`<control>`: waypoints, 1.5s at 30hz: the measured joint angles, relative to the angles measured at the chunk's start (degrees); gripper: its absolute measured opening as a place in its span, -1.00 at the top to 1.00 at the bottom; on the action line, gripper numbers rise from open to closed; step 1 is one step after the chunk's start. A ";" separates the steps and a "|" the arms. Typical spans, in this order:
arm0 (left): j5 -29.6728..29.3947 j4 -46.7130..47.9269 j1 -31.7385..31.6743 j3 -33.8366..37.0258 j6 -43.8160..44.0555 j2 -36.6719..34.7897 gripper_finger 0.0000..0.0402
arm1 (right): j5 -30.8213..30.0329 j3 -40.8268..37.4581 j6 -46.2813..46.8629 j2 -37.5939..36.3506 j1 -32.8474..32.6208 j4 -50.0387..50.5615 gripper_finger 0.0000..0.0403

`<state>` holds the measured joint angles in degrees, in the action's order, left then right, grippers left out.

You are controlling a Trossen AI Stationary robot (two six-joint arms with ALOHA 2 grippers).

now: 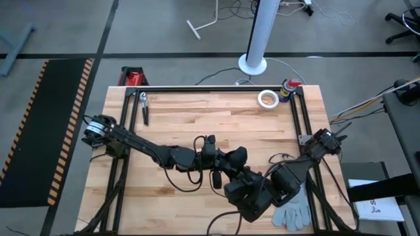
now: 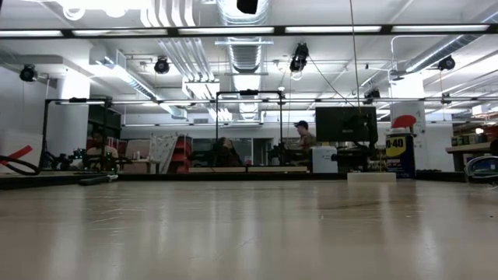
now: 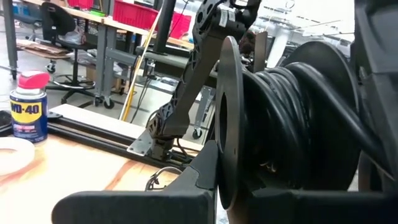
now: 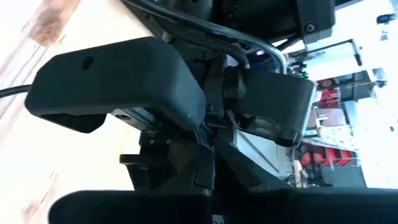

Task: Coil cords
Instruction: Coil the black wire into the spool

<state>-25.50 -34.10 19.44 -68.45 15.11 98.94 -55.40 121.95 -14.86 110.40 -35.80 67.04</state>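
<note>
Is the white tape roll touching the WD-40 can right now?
Apart. The high view shows bare wood between the white tape roll and the WD-40 can.

Tape roll (image 1: 267, 99), spray can (image 1: 289, 87), pliers (image 1: 144, 107), glove (image 1: 293, 211).

Table (image 1: 197, 111): tape (image 1: 267, 98) and can (image 1: 289, 87) at far right corner; pliers (image 1: 144, 107) far left; glove (image 1: 293, 210) near right.

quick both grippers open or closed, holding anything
left gripper: at the table's middle front, against the right one, holding the black spool of cord.
right gripper: same spot; fingers cannot be told.
</note>
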 joint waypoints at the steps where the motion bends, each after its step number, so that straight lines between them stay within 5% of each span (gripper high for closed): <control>1: 0.00 -0.32 0.05 0.00 -0.06 -0.09 1.00 | -0.69 0.00 0.19 0.02 -0.48 -0.14 1.00; 23: -0.71 -1.37 0.31 -0.20 -0.17 -1.47 1.00 | 0.40 -0.22 4.63 0.27 -3.77 3.35 0.98; 37: -1.11 -1.47 0.38 -0.20 -0.66 -1.94 1.00 | 5.32 -0.17 7.70 0.19 -3.71 6.36 0.30; 45: -1.11 -1.25 0.36 -0.20 -0.71 -2.28 1.00 | 8.86 -0.18 9.07 0.16 -3.18 7.60 0.21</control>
<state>-26.61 -35.35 19.79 -68.64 14.39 96.66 -46.54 121.77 -5.79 110.56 -38.98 74.65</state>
